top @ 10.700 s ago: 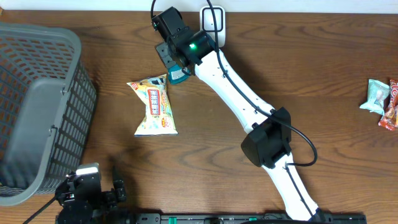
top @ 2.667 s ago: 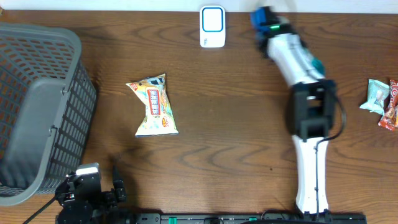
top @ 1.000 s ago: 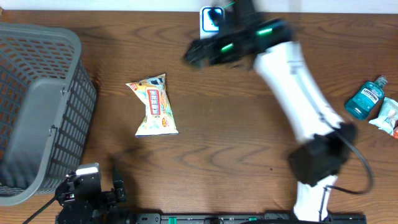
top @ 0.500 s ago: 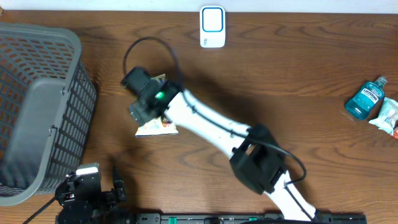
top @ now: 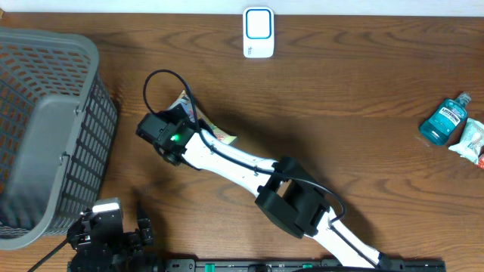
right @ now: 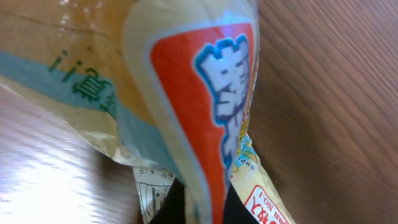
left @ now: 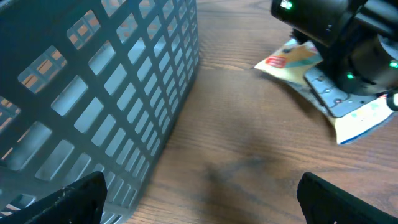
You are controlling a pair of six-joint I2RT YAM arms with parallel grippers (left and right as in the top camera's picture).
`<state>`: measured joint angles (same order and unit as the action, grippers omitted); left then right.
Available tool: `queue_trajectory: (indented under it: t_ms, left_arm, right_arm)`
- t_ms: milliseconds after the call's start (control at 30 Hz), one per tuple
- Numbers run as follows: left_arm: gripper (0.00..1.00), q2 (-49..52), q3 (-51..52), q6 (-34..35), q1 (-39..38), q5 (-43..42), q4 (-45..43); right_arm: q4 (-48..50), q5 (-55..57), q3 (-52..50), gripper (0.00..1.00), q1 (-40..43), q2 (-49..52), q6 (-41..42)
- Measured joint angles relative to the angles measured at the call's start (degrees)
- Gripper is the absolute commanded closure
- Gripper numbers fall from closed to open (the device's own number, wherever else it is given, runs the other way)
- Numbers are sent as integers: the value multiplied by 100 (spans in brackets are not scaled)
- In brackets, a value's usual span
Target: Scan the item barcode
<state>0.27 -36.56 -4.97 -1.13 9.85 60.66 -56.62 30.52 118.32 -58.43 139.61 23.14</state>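
Note:
The item is a yellow snack bag (right: 186, 93) with red and blue print, lying left of the table's middle. In the overhead view only its corners (top: 221, 137) show from under the right arm's head. My right gripper (right: 200, 208) is shut on the bag, with a fold of it pinched between the dark fingers (right: 169, 204). The white scanner (top: 259, 32) stands at the table's far edge. My left gripper (left: 199, 202) is open and holds nothing, high over the wood beside the basket, with the bag (left: 292, 59) and right gripper (left: 348, 50) ahead of it.
A large grey mesh basket (top: 45, 128) fills the left side, and its wall (left: 93, 93) stands close to my left gripper. A blue mouthwash bottle (top: 445, 119) and small snack packets (top: 470, 141) lie at the right edge.
The right arm swung from near the scanner down to the snack bag and its jaws closed on it. The bag has shifted under the gripper. The left arm stayed still.

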Motion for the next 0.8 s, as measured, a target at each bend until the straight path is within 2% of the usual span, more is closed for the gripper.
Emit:
queue_trajectory:
  t_ms: [200, 333, 500, 633, 700, 800]
  left_arm:
    - [2, 0, 0, 0, 0, -2, 0]
    - [2, 0, 0, 0, 0, 0, 0]
    - [2, 0, 0, 0, 0, -2, -2]
    - [2, 0, 0, 0, 0, 0, 0]
    - [2, 0, 0, 0, 0, 0, -2]
    - [2, 0, 0, 0, 0, 0, 0]
  right_arm:
    - [-1272, -11, 0, 99, 396, -94, 444]
    - [-1624, -763, -61, 99, 951, -343, 328]
    - [-1718, -3801, -76, 99, 2092, -1071, -1425]
    - [-2559, -6225, -72, 99, 2992, -1469, -3156]
    - [-2940, -7049, -74, 99, 3298, -1493, -3792]
    - [-3294, -7991, -245, 88, 3611, -1493, -4693]
